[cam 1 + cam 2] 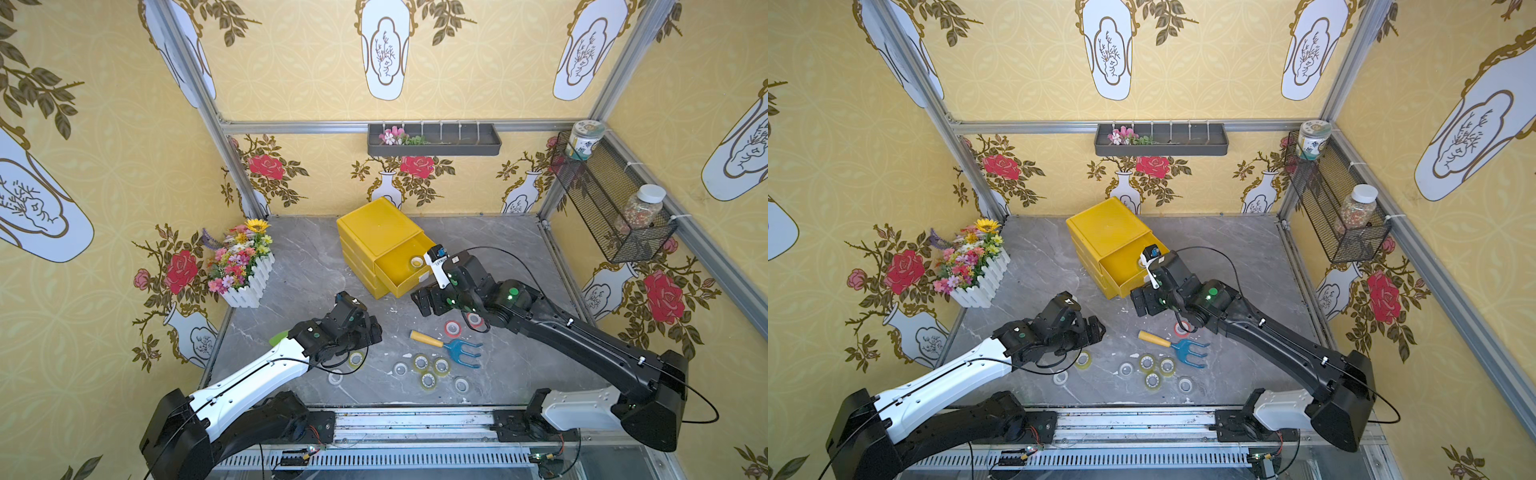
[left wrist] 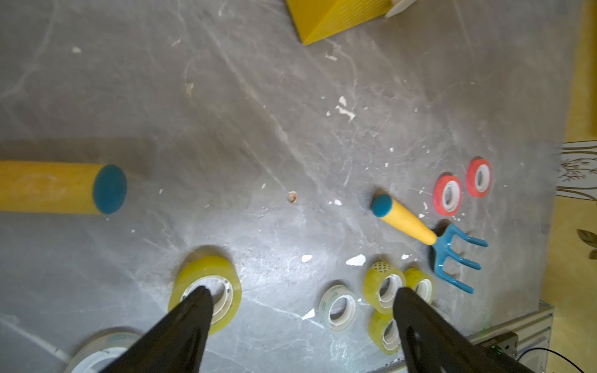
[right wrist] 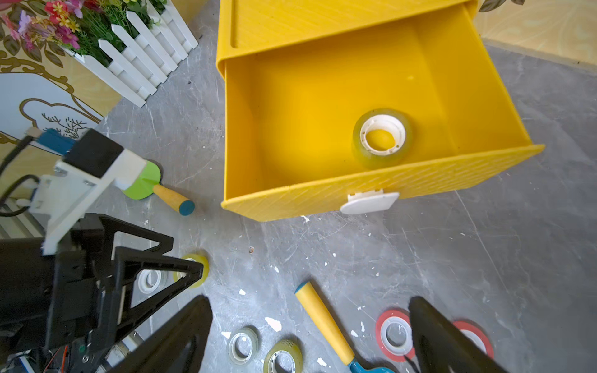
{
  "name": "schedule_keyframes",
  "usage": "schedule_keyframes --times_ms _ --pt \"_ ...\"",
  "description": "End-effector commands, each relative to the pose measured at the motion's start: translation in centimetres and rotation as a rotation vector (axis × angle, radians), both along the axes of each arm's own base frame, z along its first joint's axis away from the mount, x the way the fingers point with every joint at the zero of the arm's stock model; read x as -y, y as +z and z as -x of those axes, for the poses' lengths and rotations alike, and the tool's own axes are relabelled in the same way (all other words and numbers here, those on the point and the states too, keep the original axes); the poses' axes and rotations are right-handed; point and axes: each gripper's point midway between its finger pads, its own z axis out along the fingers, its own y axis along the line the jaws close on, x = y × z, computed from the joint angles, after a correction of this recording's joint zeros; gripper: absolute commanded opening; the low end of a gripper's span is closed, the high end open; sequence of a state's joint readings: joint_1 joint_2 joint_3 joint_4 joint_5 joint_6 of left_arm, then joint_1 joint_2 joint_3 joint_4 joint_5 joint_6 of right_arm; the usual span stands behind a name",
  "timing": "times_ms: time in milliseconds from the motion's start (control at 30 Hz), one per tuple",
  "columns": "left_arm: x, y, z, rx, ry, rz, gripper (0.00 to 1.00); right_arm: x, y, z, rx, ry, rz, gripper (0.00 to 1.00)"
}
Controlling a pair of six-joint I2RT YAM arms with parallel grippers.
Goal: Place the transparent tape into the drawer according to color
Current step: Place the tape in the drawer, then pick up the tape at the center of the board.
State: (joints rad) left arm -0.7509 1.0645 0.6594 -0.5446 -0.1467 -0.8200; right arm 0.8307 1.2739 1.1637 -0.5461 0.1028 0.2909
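The yellow cabinet's top drawer (image 1: 409,282) stands pulled out, and one yellowish-green transparent tape roll (image 3: 381,139) lies inside it. Several more rolls lie on the grey table: a yellowish one (image 2: 223,274), a clear one (image 2: 337,308), a yellowish cluster (image 1: 428,370), and two red ones (image 3: 394,334) (image 2: 479,177). My left gripper (image 2: 300,292) is open low over the table. One fingertip (image 2: 198,300) sits over the yellowish roll's core and the other covers part of the cluster. My right gripper (image 3: 310,303) hangs open in front of the drawer, holding nothing.
A blue toy rake (image 1: 463,349) with a yellow handle lies between the red rolls and the cluster. A green toy shovel (image 3: 145,184) lies by my left arm. A flower box (image 1: 245,266) stands at the left. A wire basket (image 1: 611,216) with jars hangs on the right wall.
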Motion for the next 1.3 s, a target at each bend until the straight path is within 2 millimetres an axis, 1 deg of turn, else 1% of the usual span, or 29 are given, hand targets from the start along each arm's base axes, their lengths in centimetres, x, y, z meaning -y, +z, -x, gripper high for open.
schedule_keyframes --times_ms 0,133,367,467,733,833,933,1067,1233,1267 --pt "-0.9 -1.9 0.8 -0.060 0.024 -0.060 0.88 0.3 0.5 -0.5 0.045 -0.046 -0.022 0.97" --pt "-1.5 -3.0 1.2 -0.106 0.036 -0.112 0.86 1.0 -0.5 -0.6 0.040 -0.076 0.009 0.97" --pt "-3.0 -4.1 2.5 -0.155 0.069 -0.174 0.86 1.3 -0.9 -0.7 0.045 -0.090 0.016 0.97" --pt "-2.9 -4.5 2.9 -0.166 0.060 -0.195 0.83 1.3 -0.9 -0.7 0.051 -0.091 0.013 0.97" --pt "-2.7 -6.1 4.1 -0.221 0.016 -0.289 0.80 1.7 -1.1 -0.8 0.049 -0.102 0.024 0.97" --pt "-2.8 -6.6 4.1 -0.229 0.021 -0.313 0.80 1.8 -1.1 -0.7 0.050 -0.104 0.018 0.97" --pt "-2.9 -7.0 4.0 -0.231 0.018 -0.336 0.76 2.0 -0.9 -0.6 0.053 -0.106 0.015 0.97" --pt "-3.2 -7.7 3.9 -0.234 0.018 -0.366 0.75 2.2 -0.8 -0.6 0.055 -0.113 0.011 0.97" --pt "-2.9 -8.5 4.0 -0.249 0.011 -0.361 0.71 2.3 -0.9 -0.5 0.053 -0.117 0.012 0.97" --pt "-2.8 -8.6 4.0 -0.249 0.007 -0.356 0.69 2.3 -0.9 -0.5 0.053 -0.118 0.012 0.97"
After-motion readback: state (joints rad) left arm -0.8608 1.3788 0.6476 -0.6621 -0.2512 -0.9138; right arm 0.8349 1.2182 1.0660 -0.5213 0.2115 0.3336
